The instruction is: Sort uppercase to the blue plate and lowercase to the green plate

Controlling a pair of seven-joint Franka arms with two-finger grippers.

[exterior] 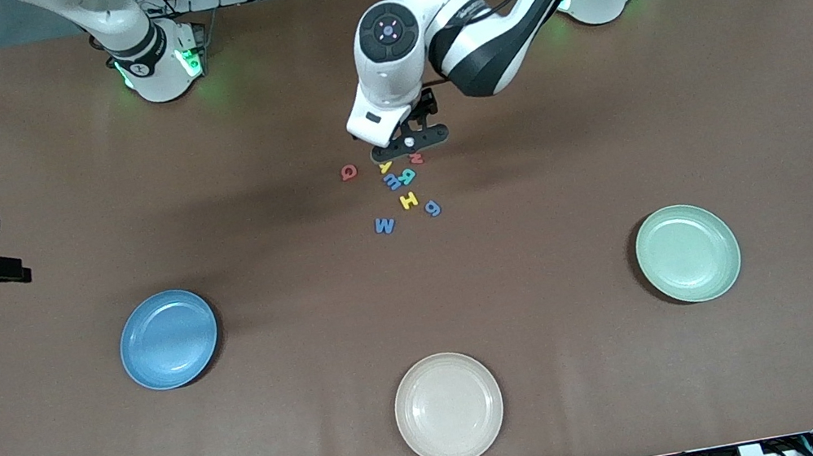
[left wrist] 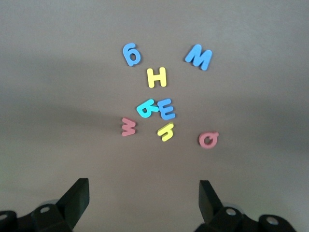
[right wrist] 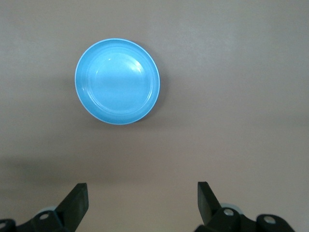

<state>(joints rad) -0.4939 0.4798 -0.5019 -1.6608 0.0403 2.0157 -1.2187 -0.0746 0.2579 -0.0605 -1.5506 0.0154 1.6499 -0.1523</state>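
Eight foam letters lie clustered mid-table: red Q (exterior: 348,172), yellow y (exterior: 386,167), red w (left wrist: 128,127), teal R (exterior: 408,175), blue m (exterior: 392,182), yellow H (exterior: 408,200), blue g (exterior: 433,209) and blue M (exterior: 385,225). R and m touch. My left gripper (exterior: 409,143) hangs open and empty (left wrist: 143,193) over the cluster's edge nearest the robot bases. The blue plate (exterior: 168,340) and the green plate (exterior: 687,253) are both empty. My right gripper (exterior: 17,272) moves open and empty (right wrist: 141,193) above the table's right-arm end, with the blue plate (right wrist: 117,81) in its view.
A cream plate (exterior: 448,408) sits empty near the front edge, between the two coloured plates. Bare brown tabletop (exterior: 419,300) separates the letters from all three plates.
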